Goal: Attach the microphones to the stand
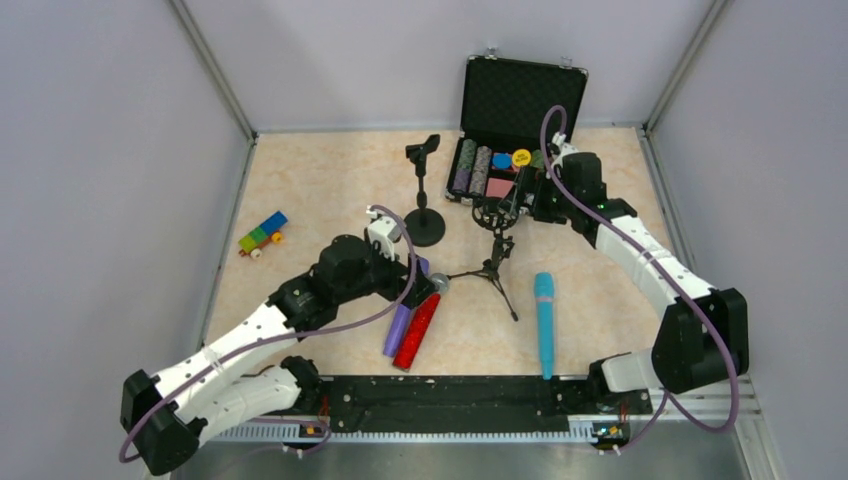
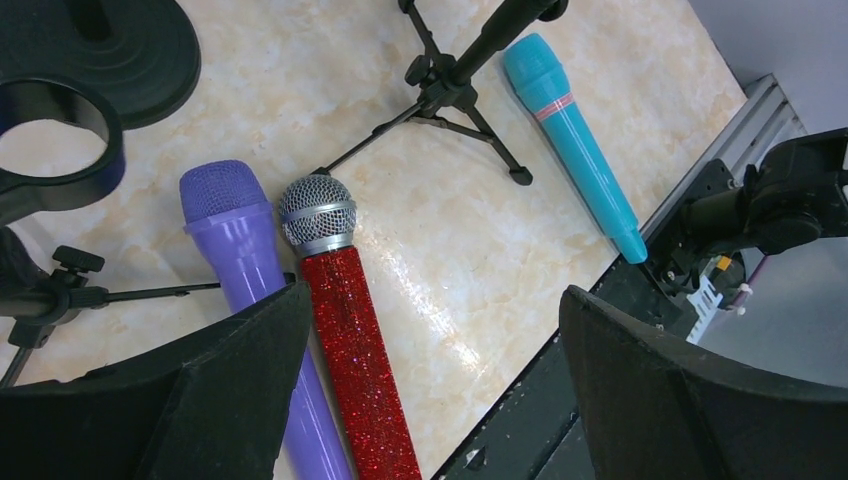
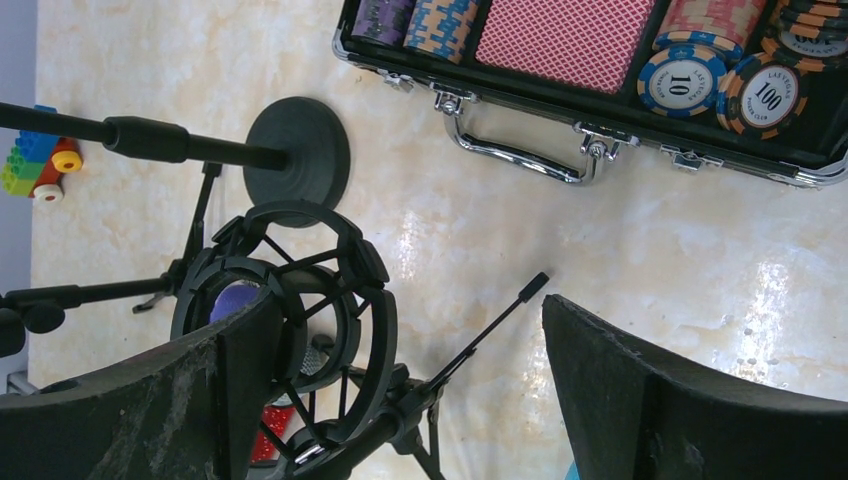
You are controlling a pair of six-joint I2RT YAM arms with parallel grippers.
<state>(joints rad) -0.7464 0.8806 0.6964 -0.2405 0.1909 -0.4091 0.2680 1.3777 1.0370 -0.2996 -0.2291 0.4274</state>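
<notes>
Three microphones lie flat on the marble table. The purple one (image 1: 397,328) (image 2: 235,240) and the glittery red one (image 1: 419,330) (image 2: 350,320) lie side by side; the teal one (image 1: 544,322) (image 2: 574,143) lies apart to the right. A black tripod stand (image 1: 492,268) (image 2: 450,80) carries a ring shock mount (image 1: 497,215) (image 3: 285,310). A round-base stand (image 1: 425,222) (image 3: 298,150) carries a clip (image 1: 426,150). My left gripper (image 1: 420,272) (image 2: 432,295) hangs open over the red and purple microphones, holding nothing. My right gripper (image 1: 515,200) (image 3: 412,300) is open beside the shock mount, its left finger against the ring's side.
An open black case (image 1: 520,100) (image 3: 600,150) of poker chips and cards stands at the back right, close behind my right gripper. A colourful block toy (image 1: 262,233) (image 3: 35,160) lies at the left. Grey walls enclose the table; a black rail (image 1: 450,400) runs along the near edge.
</notes>
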